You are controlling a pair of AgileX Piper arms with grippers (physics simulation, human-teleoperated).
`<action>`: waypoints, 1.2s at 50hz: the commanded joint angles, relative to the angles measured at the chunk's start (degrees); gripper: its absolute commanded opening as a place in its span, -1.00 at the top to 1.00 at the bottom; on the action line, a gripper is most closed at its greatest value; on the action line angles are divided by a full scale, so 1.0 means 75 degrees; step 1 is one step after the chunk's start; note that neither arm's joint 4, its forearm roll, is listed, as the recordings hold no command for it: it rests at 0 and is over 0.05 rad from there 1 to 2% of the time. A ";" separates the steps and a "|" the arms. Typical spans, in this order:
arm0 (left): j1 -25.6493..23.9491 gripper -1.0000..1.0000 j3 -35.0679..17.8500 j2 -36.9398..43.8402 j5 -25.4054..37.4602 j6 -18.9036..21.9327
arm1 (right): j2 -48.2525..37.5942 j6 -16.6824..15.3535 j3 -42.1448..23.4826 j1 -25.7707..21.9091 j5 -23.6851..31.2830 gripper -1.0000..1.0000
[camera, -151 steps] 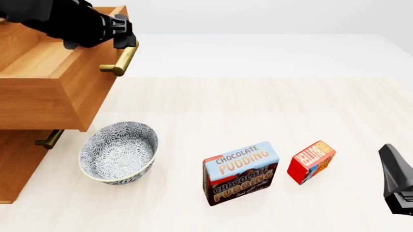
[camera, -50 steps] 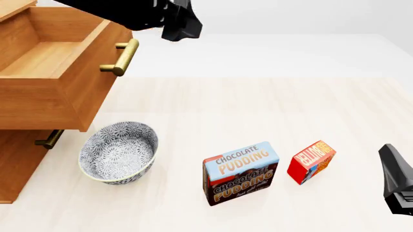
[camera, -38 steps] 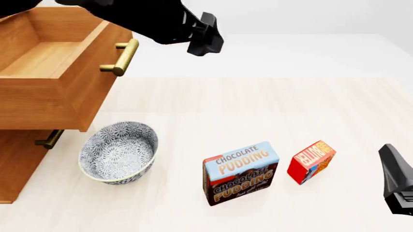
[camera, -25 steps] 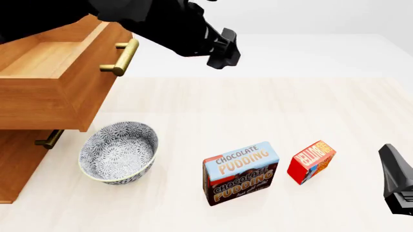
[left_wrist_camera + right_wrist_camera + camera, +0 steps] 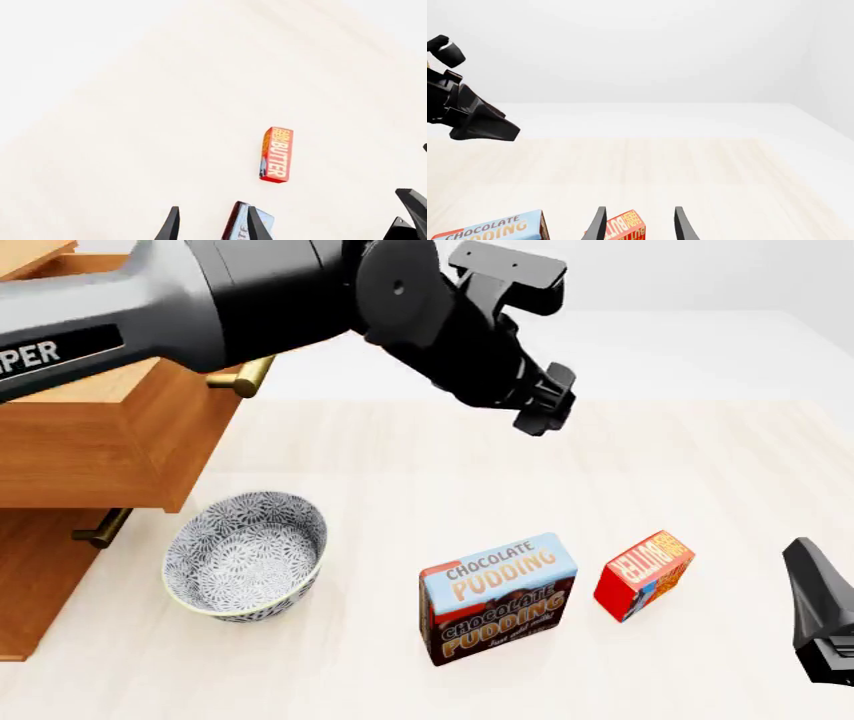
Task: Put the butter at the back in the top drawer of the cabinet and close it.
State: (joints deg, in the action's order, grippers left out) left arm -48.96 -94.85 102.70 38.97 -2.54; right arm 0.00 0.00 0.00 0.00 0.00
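Since half a second earlier, the left arm had swung farther right and forward, away from the open top drawer of the cabinet; its gripper now hung above the bare table, jaws spread and empty. The patterned bowl sat below the drawer front, unmoved. Right of it stood the pudding box, then the butter just beside it, apart from both grippers. At the far right the right gripper had not shifted, jaws spread, pointing toward the butter.
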 commanded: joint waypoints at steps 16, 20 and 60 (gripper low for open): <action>-0.0732 -1.00 -0.1092 0.1535 0.0124 -0.0347 | 0.0000 0.0000 0.0000 0.0000 0.0000 -1.00; -0.0790 -1.00 -0.1198 0.1680 0.0136 -0.0361 | 0.0000 0.0000 0.0000 0.0000 0.0000 -1.00; -0.1323 -1.00 -0.2596 0.3239 0.0575 -0.0658 | 0.0000 0.0000 0.0000 0.0000 0.0000 -1.00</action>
State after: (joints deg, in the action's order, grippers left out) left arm -57.95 -111.40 124.02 42.28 -6.90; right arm 0.00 0.00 0.00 0.00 0.00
